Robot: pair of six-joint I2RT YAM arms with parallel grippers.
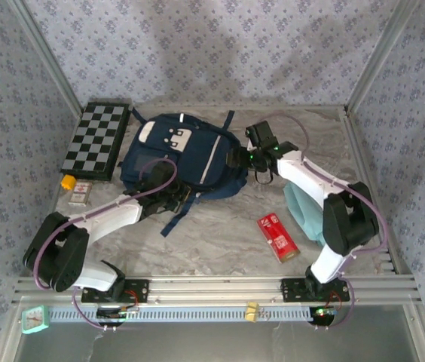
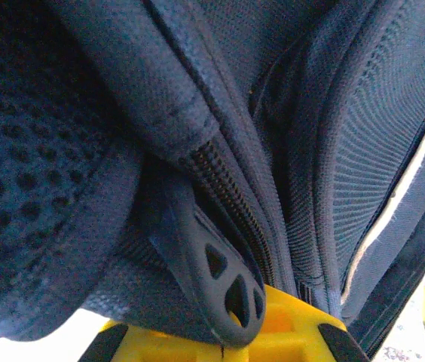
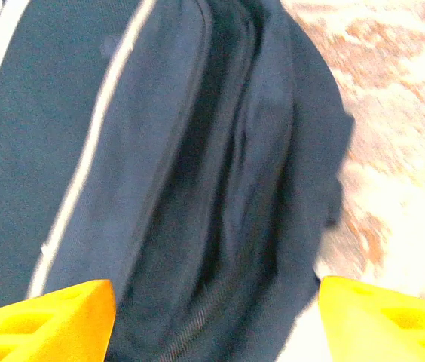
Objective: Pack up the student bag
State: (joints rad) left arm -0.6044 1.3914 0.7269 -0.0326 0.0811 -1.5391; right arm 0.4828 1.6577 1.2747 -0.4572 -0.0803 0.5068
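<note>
**A:** Where is the student bag [image 1: 178, 154] lying?

**B:** It's lying mid-table, its long axis running from left to right across the table, with the white patches at the far side. The left gripper [image 1: 175, 194] is sitting at its near edge and the right gripper [image 1: 239, 158] at its right flank.

**A:** Which one is gripping?

**B:** The left is clamping shut. The zip pull [image 2: 212, 275] looks nipped between its fingers, though the tab's very tip is hiding there. The right is hanging spread wide, holding nothing.

**A:** And the coming pull?

**B:** I'm judging the zip track [image 2: 235, 196] is running away from the left fingers along the bag, so that arm is sitting nearer for drawing it
</note>
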